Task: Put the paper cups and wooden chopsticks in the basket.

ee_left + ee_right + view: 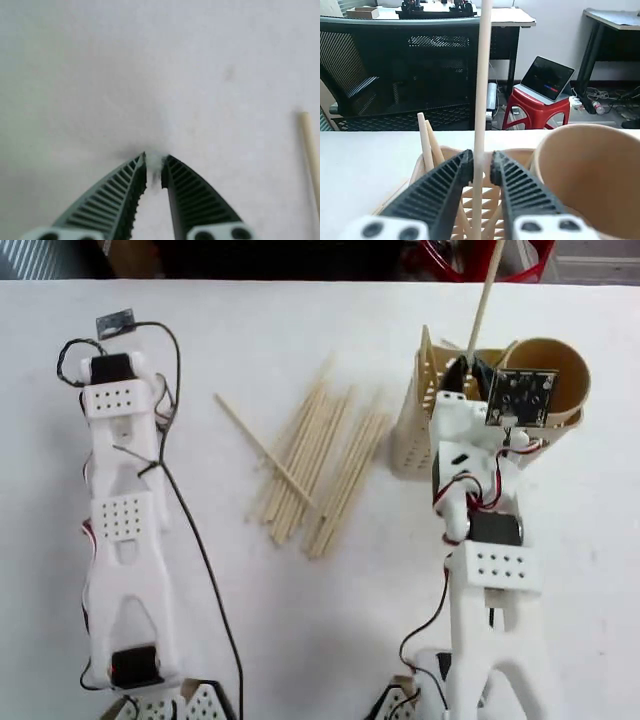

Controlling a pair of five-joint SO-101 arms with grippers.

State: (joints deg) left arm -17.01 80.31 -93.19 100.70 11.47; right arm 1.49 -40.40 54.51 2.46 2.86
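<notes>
1. The white table [300, 620] stood in front of a black mesh chair [395, 75] and a red stool [535, 107].
2. The right gripper [481, 170] was clamped on one upright wooden chopstick [482, 75] over the basket [412, 430], with a paper cup [560, 380] just beside it.
3. The left gripper [154, 165] was closed and empty, close over bare table.
4. Pale loose chopsticks [315, 465] lay fanned between the arms, with open table around them.

One paper cup [555, 375], one basket [412, 435] holding at least three chopsticks [424, 142], one raised chopstick [487, 295], and a pile [310, 465] too overlapped to count.
</notes>
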